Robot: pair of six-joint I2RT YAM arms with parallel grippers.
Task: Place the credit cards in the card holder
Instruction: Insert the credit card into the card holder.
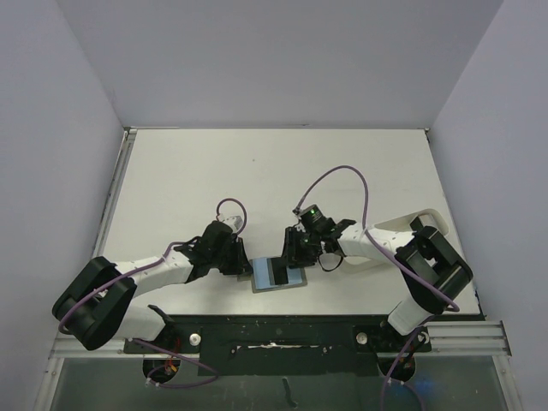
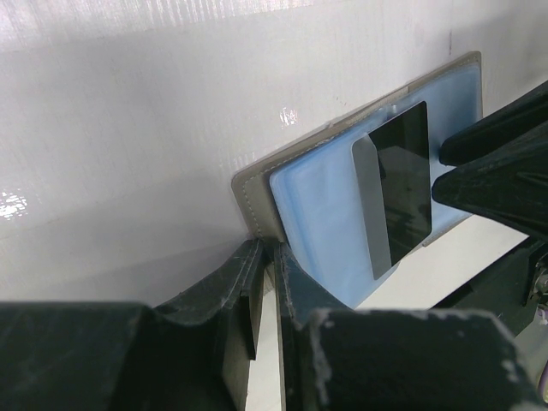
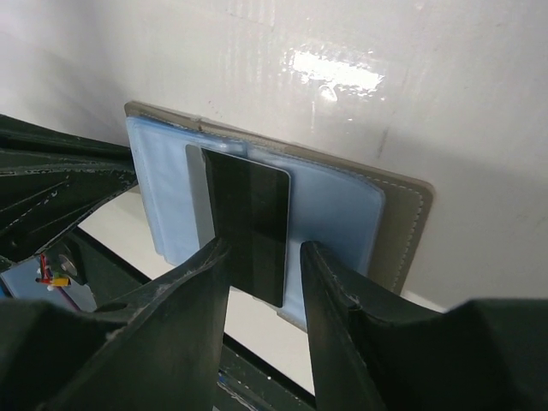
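Observation:
The card holder (image 1: 297, 279) lies open on the white table, light blue lining up, grey-olive rim showing. A dark credit card (image 1: 276, 272) lies flat on the lining, with a paler grey strip along one long side. My left gripper (image 1: 243, 266) is shut on the holder's left edge; in the left wrist view its fingertips (image 2: 259, 257) pinch the rim of the holder (image 2: 321, 214) left of the card (image 2: 402, 188). My right gripper (image 1: 295, 257) is open. In the right wrist view the gripper (image 3: 265, 250) straddles the near end of the card (image 3: 248, 210) over the holder (image 3: 342, 214).
The table's near edge and the black base rail (image 1: 274, 330) lie just below the holder. Grey walls enclose the table on the left, back and right. A purple cable (image 1: 342, 171) loops above the right arm.

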